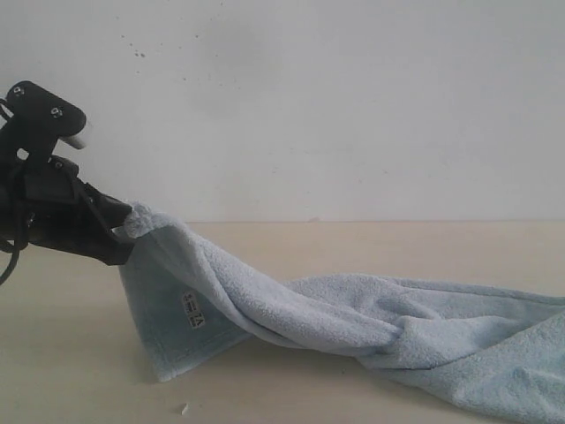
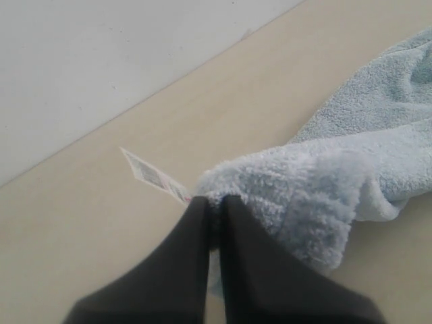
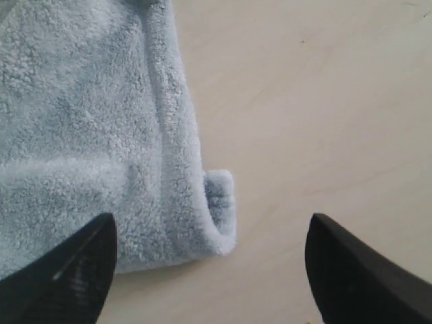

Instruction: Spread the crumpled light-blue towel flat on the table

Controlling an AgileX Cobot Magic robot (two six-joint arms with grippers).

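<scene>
Light-blue fluffy terry towel [image 1: 353, 314] lies stretched in a long twisted rope across the pale-beige matte table [image 1: 71, 353]. One corner is lifted off the surface at the left, and the rest runs down and away to the right until it leaves the exterior view. That is its long axis: left-high to right-low, with the far end bunched and rumpled on the tabletop.

Left gripper [image 1: 128, 231] has its dark jaws pinched tight on the raised corner. The left wrist view shows the fingertips pressed together with the terry pile bulging out just past them, and the small white printed label [image 2: 155, 177] sticks out beside the pinch. Below the grip a flap hangs down, its lowest edge about touching the table.

Now the right side, and this is what the coming move turns on. Right gripper [image 3: 210, 223] hangs over the table with its jaws spread wide and nothing in them. A hemmed towel edge with a small curled-under corner [image 3: 219, 202] sits right between the two fingers. The cloth is thicker toward one finger, with bare table toward the other. It is probably the far end's corner, though this arm is out of the exterior view, so I can't confirm that.
</scene>
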